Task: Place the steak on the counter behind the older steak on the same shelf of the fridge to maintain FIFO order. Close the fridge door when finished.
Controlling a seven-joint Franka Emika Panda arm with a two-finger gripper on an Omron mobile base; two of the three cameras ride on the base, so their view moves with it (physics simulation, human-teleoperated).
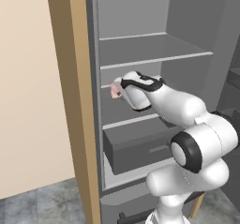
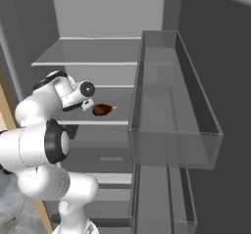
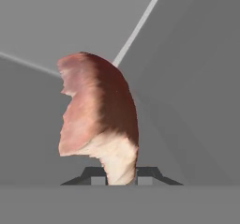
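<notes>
One tall dark grey fridge (image 1: 187,40) stands open, its lighter grey interior crossed by thin flat shelves, with a light wood side panel (image 1: 70,96) on its left edge and a beige wall (image 1: 28,87) beyond that. In the right base view the fridge door (image 2: 215,57) is swung wide open on the right, carrying clear door bins (image 2: 171,130) on its inner face. Below the shelves sits a grey drawer (image 1: 140,148) with a shallow recessed pull.

The white arm (image 1: 197,138) reaches from the base into the middle of the fridge, its hand level with the shelf just above the drawer. The gripper (image 3: 122,177) is clamped narrowly on the steak (image 3: 101,120): in the hand view the two dark finger tips press the pale fatty lower end of the slab from either side, and the pink-red meat stands up from them in front of the grey back wall and a shelf edge. From the left base view a bit of pink meat (image 1: 114,91) shows at the front of the hand, near the fridge's left wall. In the right base view a separate dark brown-red piece of meat lies on the shelf (image 2: 98,123), and the held steak is hidden behind the hand; whether it touches the shelf cannot be told.
</notes>
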